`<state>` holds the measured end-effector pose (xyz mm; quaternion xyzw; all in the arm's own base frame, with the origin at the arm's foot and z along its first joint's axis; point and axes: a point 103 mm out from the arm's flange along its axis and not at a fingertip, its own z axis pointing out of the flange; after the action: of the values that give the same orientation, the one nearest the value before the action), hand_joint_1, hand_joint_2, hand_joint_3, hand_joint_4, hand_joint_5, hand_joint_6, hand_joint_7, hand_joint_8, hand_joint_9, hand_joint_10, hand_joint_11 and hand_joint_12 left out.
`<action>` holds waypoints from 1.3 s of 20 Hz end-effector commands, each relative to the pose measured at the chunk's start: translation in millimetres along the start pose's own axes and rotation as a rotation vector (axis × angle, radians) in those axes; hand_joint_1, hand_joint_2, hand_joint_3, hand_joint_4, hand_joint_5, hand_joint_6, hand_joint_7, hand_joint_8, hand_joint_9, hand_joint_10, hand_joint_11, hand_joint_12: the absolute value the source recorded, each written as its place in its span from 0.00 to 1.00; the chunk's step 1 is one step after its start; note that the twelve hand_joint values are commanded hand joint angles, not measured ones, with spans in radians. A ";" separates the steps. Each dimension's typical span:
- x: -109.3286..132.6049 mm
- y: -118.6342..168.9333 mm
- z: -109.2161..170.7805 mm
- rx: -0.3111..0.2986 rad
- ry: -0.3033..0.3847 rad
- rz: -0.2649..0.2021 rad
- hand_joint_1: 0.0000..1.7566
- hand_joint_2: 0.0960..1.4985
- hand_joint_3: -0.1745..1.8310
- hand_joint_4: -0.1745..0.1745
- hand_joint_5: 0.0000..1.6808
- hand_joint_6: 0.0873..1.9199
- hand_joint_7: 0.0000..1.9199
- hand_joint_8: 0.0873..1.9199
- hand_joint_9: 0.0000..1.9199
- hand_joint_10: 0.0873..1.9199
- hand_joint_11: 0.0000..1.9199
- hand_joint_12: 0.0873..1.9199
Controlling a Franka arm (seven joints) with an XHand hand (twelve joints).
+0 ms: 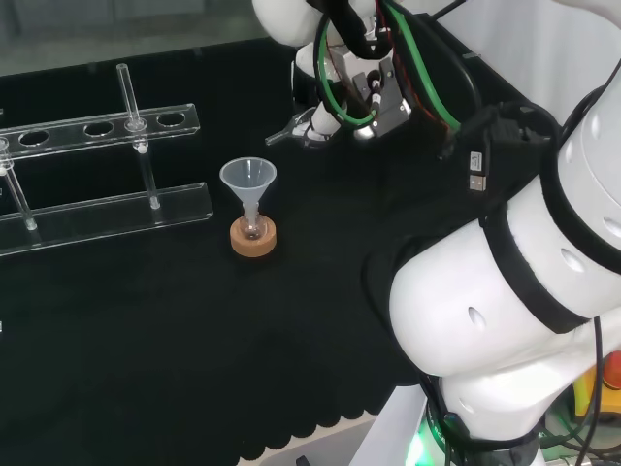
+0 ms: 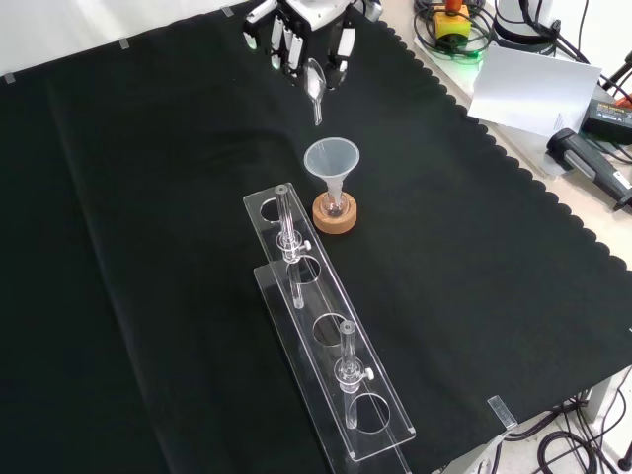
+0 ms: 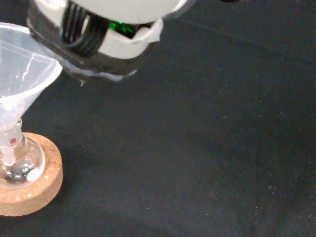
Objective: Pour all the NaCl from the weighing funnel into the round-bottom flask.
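The black-and-white robot hand is pinching a small clear glass weighing funnel, spout hanging down, above the black-clothed worktop. It is hovering short of the clear plastic funnel seated in the small round-bottom flask on its cork ring. In my judgement, the spout should be centred over that funnel's mouth before tipping slowly.

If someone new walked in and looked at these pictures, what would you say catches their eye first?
Probably the clear funnel standing in a small round-bottom flask on a cork ring, alone in the middle of the black cloth. Next, the hand at the top of the front view, fingers curled round a clear weighing funnel whose spout points down toward the funnel. Nearer in that view lies a long clear rack.
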<state>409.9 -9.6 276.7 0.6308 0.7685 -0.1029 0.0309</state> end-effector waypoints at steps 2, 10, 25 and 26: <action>-11.6 -0.9 -2.5 0.023 -0.045 -0.036 0.65 0.39 0.38 1.00 0.85 0.14 0.86 0.00 0.62 0.01 0.00 0.79; 0.5 2.8 -4.8 0.033 -0.082 -0.067 0.65 0.38 0.39 1.00 0.85 0.14 0.87 0.00 0.62 0.01 0.00 0.78; 29.5 15.6 -4.9 0.042 -0.111 -0.141 0.65 0.38 0.39 1.00 0.85 0.14 0.87 0.00 0.62 0.01 0.00 0.78; 30.5 16.1 -4.6 0.043 -0.112 -0.145 0.65 0.38 0.39 1.00 0.85 0.14 0.87 0.00 0.62 0.01 0.00 0.78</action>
<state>418.7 19.7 275.2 0.5729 0.8032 -0.1545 0.0525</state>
